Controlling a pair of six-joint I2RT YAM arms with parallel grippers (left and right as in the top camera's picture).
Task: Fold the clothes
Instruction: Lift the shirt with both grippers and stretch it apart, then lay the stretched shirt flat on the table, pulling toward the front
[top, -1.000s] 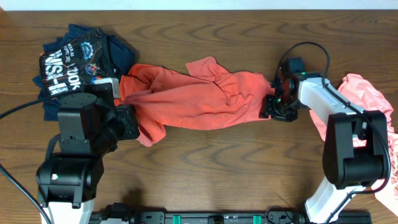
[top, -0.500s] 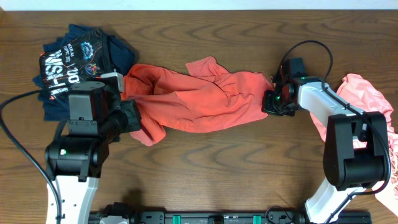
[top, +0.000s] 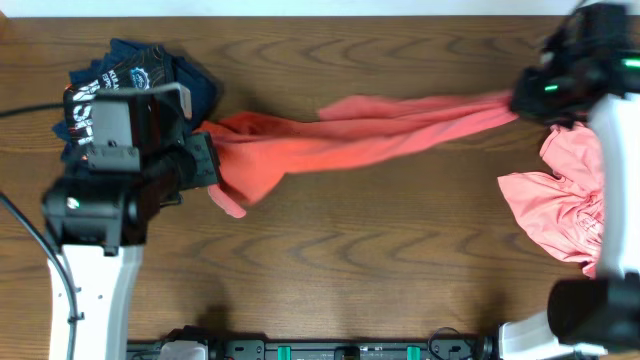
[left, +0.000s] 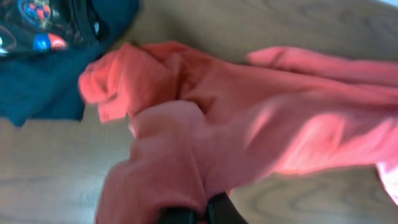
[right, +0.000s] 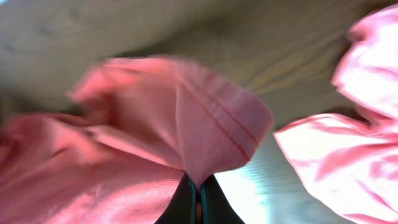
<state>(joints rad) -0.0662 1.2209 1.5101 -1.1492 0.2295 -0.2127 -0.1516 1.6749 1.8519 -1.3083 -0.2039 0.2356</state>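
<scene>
A coral-red T-shirt (top: 370, 135) hangs stretched into a long twisted band between my two grippers, above the table's far half. My left gripper (top: 207, 165) is shut on its bunched left end, and cloth (left: 261, 118) bulges over the dark fingertips (left: 217, 210). My right gripper (top: 520, 100) is shut on the shirt's right end, with a hemmed fold (right: 211, 124) pinched between the closed jaws (right: 198, 208). A second, salmon-pink T-shirt (top: 555, 205) lies crumpled at the right edge, below the right gripper, and shows beside the fold (right: 348, 162) in the right wrist view.
A navy printed shirt (top: 190, 85) lies crumpled at the far left, just behind the left gripper, and fills the corner (left: 43, 81) of the left wrist view. The brown wooden table (top: 350, 260) runs to a rail at the front edge.
The right gripper shut on the coral-red shirt's right end and pulled it up and to the right. The shirt went from a wide heap to a taut band. The left arm shifted slightly back.
</scene>
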